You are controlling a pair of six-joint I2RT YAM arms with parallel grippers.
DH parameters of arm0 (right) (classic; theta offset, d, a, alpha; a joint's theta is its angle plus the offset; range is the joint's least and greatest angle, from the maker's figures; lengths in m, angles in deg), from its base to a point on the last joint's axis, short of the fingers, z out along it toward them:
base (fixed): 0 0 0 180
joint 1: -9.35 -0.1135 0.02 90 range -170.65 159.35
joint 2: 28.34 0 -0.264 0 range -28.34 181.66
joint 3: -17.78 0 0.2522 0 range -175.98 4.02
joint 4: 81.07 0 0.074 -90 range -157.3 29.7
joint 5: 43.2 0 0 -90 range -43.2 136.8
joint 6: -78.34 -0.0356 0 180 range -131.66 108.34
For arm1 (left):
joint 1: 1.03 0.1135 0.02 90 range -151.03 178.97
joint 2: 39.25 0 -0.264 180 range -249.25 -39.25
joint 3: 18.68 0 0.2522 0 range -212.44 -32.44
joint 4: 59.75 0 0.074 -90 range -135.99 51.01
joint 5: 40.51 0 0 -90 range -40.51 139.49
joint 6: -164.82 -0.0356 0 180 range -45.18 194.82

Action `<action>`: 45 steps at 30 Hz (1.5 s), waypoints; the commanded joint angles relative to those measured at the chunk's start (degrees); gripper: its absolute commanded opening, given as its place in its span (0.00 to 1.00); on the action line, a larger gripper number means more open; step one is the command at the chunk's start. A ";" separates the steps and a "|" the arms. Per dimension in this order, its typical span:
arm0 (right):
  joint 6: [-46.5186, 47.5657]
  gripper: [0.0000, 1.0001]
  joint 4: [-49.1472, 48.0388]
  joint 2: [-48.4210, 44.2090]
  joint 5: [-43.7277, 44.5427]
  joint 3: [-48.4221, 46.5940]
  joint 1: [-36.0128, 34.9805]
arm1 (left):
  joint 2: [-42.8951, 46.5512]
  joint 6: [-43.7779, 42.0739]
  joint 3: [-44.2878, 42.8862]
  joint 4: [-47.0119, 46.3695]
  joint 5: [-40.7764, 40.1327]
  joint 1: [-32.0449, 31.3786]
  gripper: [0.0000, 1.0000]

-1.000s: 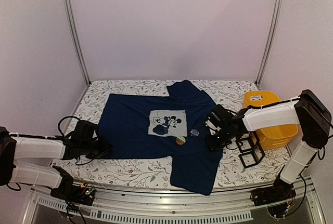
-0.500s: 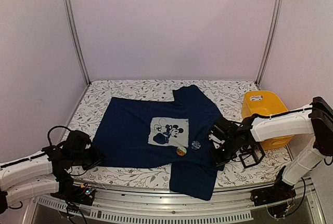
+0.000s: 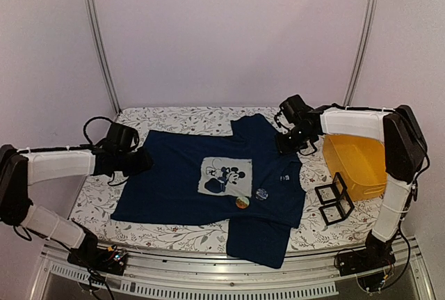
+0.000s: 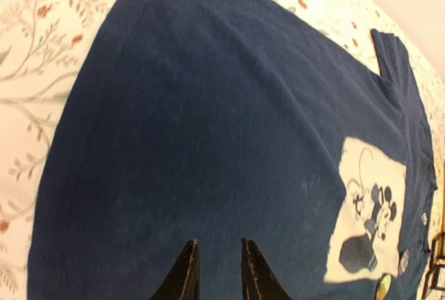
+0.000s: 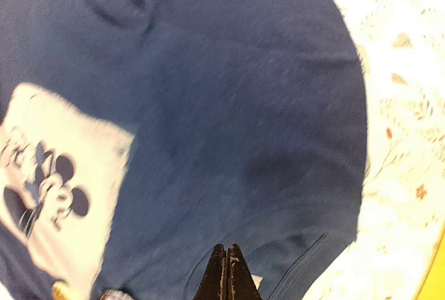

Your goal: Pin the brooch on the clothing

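Top external view: clothing, a navy T-shirt with a pale mouse print, spread flat on the floral-covered table, lying between the two grippers; left gripper at the shirt's left edge; right gripper at its far right sleeve.

Left wrist view: fingers slightly parted, nothing seen between them; the blue cloth lies beneath and stretches away ahead.

Right wrist view: fingers pressed tight together above the shirt's neckline; cannot tell whether cloth is pinched between them.

Orange-and-green round brooch and pale round brooch: both on the shirt just below the print, side by side, on the near side of the right gripper and apart from it, far to the right of the left gripper.

Yellow bin: near the right gripper, on its outer side.

Black wire cubes: just beside the bin, nearer the arm bases.
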 commanded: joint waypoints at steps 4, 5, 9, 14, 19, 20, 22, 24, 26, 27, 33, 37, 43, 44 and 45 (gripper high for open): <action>8.39 0.00 -2.53 20.10 4.61 -16.51 5.21 | -24.65 -12.95 -19.42 -9.94 5.46 7.64 0.21; 8.99 0.00 -2.32 22.44 4.60 -18.22 5.80 | -28.15 -13.68 -22.38 -9.76 6.21 8.44 0.20; 9.14 0.00 1.22 30.45 3.51 -25.37 8.82 | -39.50 -14.69 -30.52 -6.26 9.09 10.57 0.20; 11.62 0.01 9.03 40.22 0.58 -38.50 10.10 | -49.96 -14.66 -38.45 -4.14 10.79 11.98 0.21; 13.40 0.01 17.94 51.54 0.36 -55.91 11.35 | -55.79 -14.92 -44.93 -1.14 12.16 13.82 0.21; 13.40 0.01 17.59 52.36 -0.09 -57.09 11.66 | -56.10 -15.02 -45.55 -1.07 12.08 14.17 0.21; 13.41 0.01 15.64 52.85 -0.61 -57.44 12.18 | -56.59 -15.23 -46.81 -0.38 12.06 14.87 0.21; 13.41 0.01 13.48 52.19 -1.00 -57.51 12.41 | -56.29 -15.39 -47.13 -0.03 11.62 15.27 0.21; 13.41 0.01 12.04 51.58 -1.12 -57.54 12.45 | -55.77 -15.58 -46.34 -0.23 10.67 15.52 0.21; 13.41 0.01 11.40 51.14 -1.13 -57.58 12.41 | -55.48 -15.64 -45.92 -0.36 10.23 15.61 0.21; 13.41 0.03 9.34 48.54 -5.81 -58.27 12.41 | -53.31 -15.58 -42.95 -1.59 9.71 16.19 0.21; 13.41 0.05 8.77 43.65 -8.50 -58.26 12.41 | -47.70 -16.59 -41.13 -3.39 8.91 15.95 0.24; 13.36 0.07 7.11 29.78 -10.27 -51.54 11.89 | -32.44 -18.17 -35.77 -2.77 5.00 14.74 0.27; 13.24 0.08 5.35 27.15 -10.49 -46.91 11.49 | -29.90 -17.62 -33.33 -3.51 5.11 14.39 0.27; 13.02 0.09 3.30 22.30 -10.71 -41.86 11.06 | -27.01 -16.88 -30.92 -4.17 5.36 14.01 0.27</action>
